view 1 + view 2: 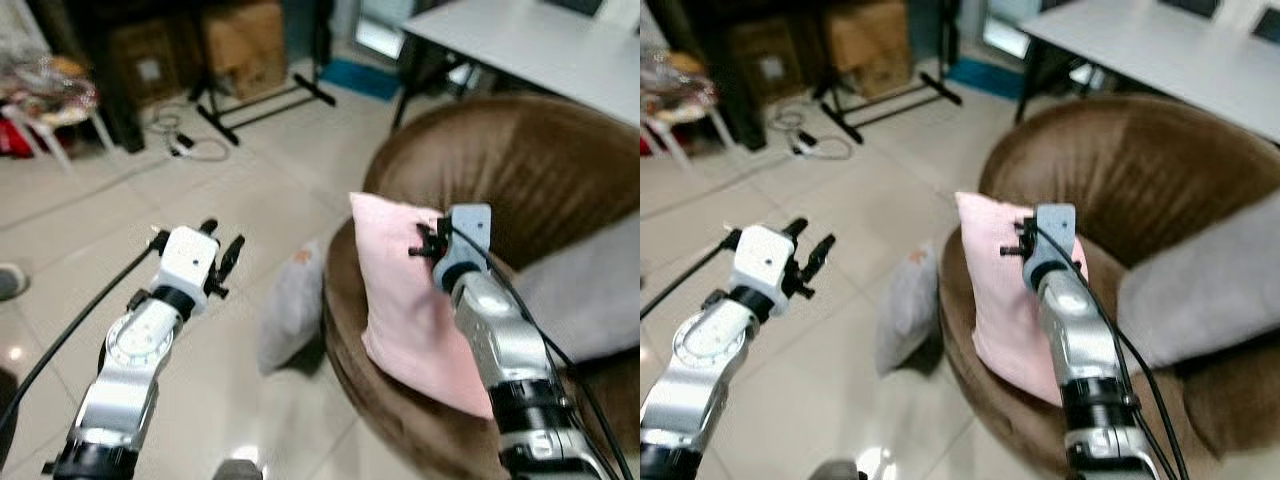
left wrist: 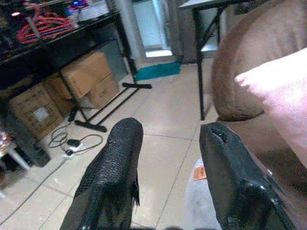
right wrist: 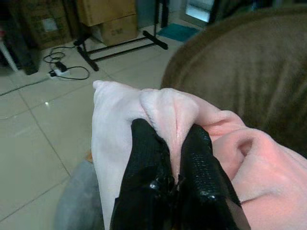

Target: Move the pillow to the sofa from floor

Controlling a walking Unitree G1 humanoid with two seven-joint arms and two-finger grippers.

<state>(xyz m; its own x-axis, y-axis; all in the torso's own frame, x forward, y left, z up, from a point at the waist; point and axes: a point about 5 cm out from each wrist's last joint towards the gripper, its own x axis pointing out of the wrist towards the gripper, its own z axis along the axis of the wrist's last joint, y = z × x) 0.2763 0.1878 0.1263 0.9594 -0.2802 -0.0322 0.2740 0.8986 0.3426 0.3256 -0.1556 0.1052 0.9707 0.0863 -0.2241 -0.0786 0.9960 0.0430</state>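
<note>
Right claw (image 3: pixel 175 158) pinches the pink pillow (image 1: pixel 405 300) upright on the brown sofa (image 1: pixel 520 170); left claw (image 2: pixel 168 172) hovers open above the floor.

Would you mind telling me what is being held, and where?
The right pincer pinches the pink pillow by a fold at its top edge; the left pincer holds nothing.
</note>
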